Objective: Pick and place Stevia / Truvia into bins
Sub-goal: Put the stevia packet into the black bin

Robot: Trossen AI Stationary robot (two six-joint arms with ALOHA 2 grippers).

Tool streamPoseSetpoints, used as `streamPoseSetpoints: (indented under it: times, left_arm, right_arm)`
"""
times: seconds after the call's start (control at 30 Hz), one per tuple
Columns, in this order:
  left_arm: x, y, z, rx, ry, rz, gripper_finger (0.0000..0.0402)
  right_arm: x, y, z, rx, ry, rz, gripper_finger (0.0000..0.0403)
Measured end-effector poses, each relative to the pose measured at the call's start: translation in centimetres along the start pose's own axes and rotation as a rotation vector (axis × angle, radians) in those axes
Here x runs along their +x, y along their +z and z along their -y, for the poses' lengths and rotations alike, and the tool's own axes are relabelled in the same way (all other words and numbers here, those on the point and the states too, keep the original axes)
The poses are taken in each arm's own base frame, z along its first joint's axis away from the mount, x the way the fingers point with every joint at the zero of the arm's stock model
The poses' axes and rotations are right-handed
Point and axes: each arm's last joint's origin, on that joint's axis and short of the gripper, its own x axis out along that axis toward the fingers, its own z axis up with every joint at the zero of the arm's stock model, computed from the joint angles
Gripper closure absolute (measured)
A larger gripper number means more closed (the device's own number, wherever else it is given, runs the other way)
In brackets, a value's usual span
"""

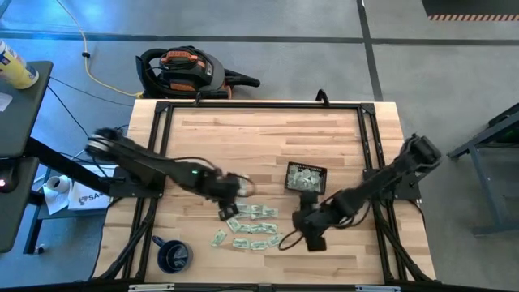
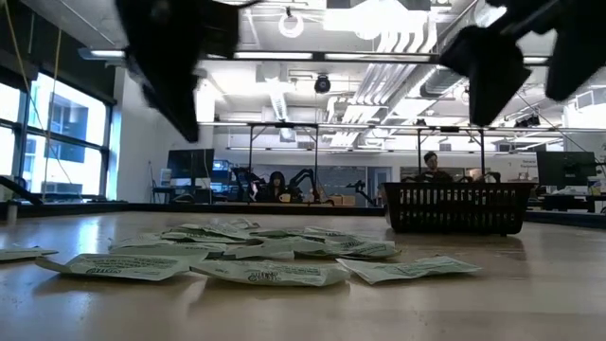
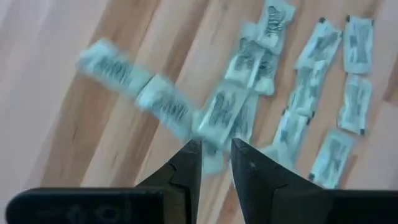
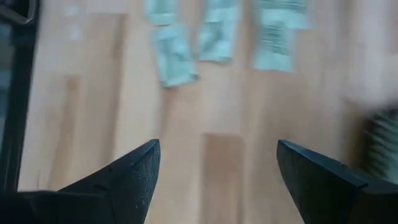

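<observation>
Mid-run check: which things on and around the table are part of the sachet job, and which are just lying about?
Job:
- Stevia sachets, loose on the table
- black tray, some sachets inside
- left gripper, above the pile
- right gripper, fingers open

Lying about:
- blue mug
- vacuum cleaner on the floor

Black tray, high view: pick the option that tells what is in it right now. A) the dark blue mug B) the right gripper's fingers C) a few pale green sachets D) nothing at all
C: the high view shows a few pale sachets lying inside the black tray, while most sachets are spread on the wooden table in front of it and the mug stands apart at the table's near left corner.
</observation>
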Motion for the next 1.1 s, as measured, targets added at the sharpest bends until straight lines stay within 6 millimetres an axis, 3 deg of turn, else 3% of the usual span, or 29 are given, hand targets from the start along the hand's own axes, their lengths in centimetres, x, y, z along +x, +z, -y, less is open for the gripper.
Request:
streamPoseSetpoints:
  times: [0.27, 0.53, 0.7, 0.97, 1.1]
  left_arm:
    - [-3.2, -4.3, -1.7, -0.162, 0.047, 0.079, 0.0285]
    - [-3.9, -5.2, -1.9, -0.096, 0.095, 0.060, 0.0285]
    - [-3.9, -5.3, -2.1, -0.026, 0.118, 0.047, 0.0284]
    - [-3.9, -5.4, -2.2, 0.092, 0.150, 0.045, 0.0284]
    - [-3.9, -5.5, -2.3, 0.118, 0.162, 0.034, 0.0284]
  right_arm:
    - [5.9, 1.0, -1.7, -0.046, 0.151, 0.036, 0.0091]
    - [9.8, 1.2, -1.3, 0.075, 0.136, 0.041, 0.0094]
    - [10.4, 1.4, -0.9, 0.121, 0.118, 0.058, 0.0123]
    - [10.9, 1.4, -0.7, 0.144, 0.026, 0.094, 0.0219]
    - [11.9, 1.1, -1.6, 0.123, 0.082, 0.087, 0.0259]
